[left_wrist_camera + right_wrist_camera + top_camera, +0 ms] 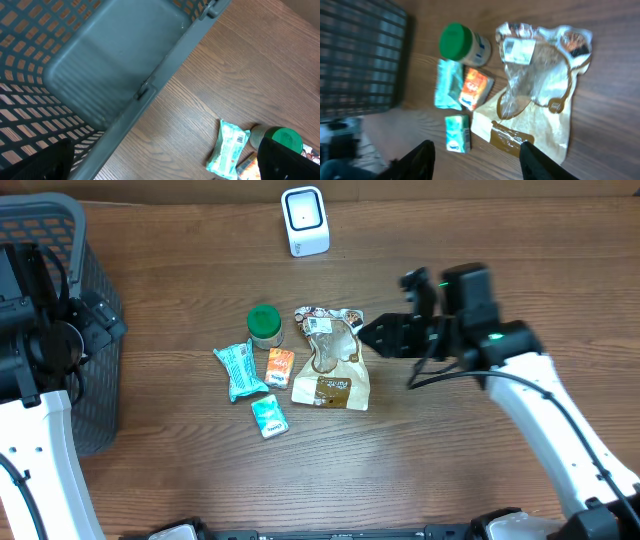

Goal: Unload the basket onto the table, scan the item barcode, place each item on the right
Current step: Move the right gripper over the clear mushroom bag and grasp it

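Several items lie grouped mid-table: a green-lidded jar (264,323), a teal bar wrapper (238,369), an orange packet (280,366), a small teal box (268,416) and a brown-and-clear bag (332,358). The white scanner (304,220) stands at the far edge. My right gripper (368,335) hovers just right of the bag's top, open, nothing between its fingers (417,160). In the right wrist view the bag (540,90) and the teal box (457,132) lie ahead of the gripper (476,146). My left gripper (162,150) is open and empty beside the basket. The wrapper (229,149) shows a barcode.
A dark grey mesh basket (85,300) fills the left side of the table, and its rim (165,70) crosses the left wrist view. Bare wood lies between the basket and the items, and to the right of and in front of the bag.
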{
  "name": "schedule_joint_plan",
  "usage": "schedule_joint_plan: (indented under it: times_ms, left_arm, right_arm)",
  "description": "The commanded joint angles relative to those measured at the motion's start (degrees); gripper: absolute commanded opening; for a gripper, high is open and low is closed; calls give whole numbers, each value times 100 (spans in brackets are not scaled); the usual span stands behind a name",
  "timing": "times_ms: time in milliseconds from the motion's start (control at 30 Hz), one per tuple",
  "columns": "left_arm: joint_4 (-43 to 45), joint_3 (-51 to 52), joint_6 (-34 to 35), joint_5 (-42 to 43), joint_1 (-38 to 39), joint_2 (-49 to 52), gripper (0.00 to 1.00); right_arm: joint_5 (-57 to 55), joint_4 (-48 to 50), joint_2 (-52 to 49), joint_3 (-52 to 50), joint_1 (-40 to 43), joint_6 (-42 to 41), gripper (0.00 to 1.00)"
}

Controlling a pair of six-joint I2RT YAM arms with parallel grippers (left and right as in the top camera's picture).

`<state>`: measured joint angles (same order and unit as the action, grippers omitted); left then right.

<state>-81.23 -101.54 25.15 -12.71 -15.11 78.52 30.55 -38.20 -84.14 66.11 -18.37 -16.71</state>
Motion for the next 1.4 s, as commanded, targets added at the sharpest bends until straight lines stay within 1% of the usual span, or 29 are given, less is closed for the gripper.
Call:
schedule_joint_plan:
  times_ms: [0, 67, 133, 200, 300, 400, 500, 567, 667, 900, 1000, 1167, 1233, 1267, 1300, 1367]
  left_arm:
    - [7, -85, 15, -98, -31, 11, 100]
    - [7, -83, 17, -101, -31, 11, 100]
    - [7, -85, 17, -98, -28, 11, 99]
    - [7, -83, 17, -101, -28, 11, 100]
    - [7, -85, 17, -101, -31, 11, 100]
    - [7, -85, 17, -101, -31, 11, 100]
    - [7, -85, 17, -98, -28, 11, 99]
    - [7, -85, 17, -101, -28, 11, 99]
    - [7, -85, 17, -98, -31, 11, 100]
    - [7, -85, 17, -101, -28, 11, 100]
    - [4, -85, 17, -101, -28, 11, 100]
    - [7, -85, 17, -98, -28, 11, 99]
    - [4, -85, 17, -98, -28, 11, 100]
    - [7, -85, 17, -98, -28, 11, 100]
    - [7, -85, 15, -98, -28, 11, 100]
    - [4, -85, 17, -98, -28, 11, 99]
  right_arm:
    - [-1674, 114, -170, 127, -562, -931, 53]
    - [-2164, 254, -391, 179, -874, -1261, 51]
    - [-2223, 210, -601, 345, -992, -1338, 50]
    - [-2269, -17, -968, 715, -1091, -1355, 49]
    - [-2603, -634, -1637, 1419, -1228, -1353, 47]
    - [-2841, -1025, -2221, 1930, -1421, -1355, 36]
    - [-3233, -1036, -2518, 1982, -1624, -1587, 28]
    - [-3519, -1056, -2673, 1978, -1740, -1792, 26]
    - [-3547, -977, -2892, 1978, -1869, -1882, 24]
    - [-3539, -791, -3467, 1978, -2026, -2168, 16]
    - [-3536, -785, -3683, 1978, -2022, -2367, 16]
    - [-3447, -741, -3740, 1978, -1987, -2382, 17]
    - [-3405, -741, -3740, 1976, -1987, -2382, 22]
    - [-3386, -748, -3740, 1974, -1987, -2382, 27]
    - [-3375, -754, -3740, 1974, -1987, -2382, 36]
    - [-3314, -769, -3740, 1974, -1987, -2380, 49]
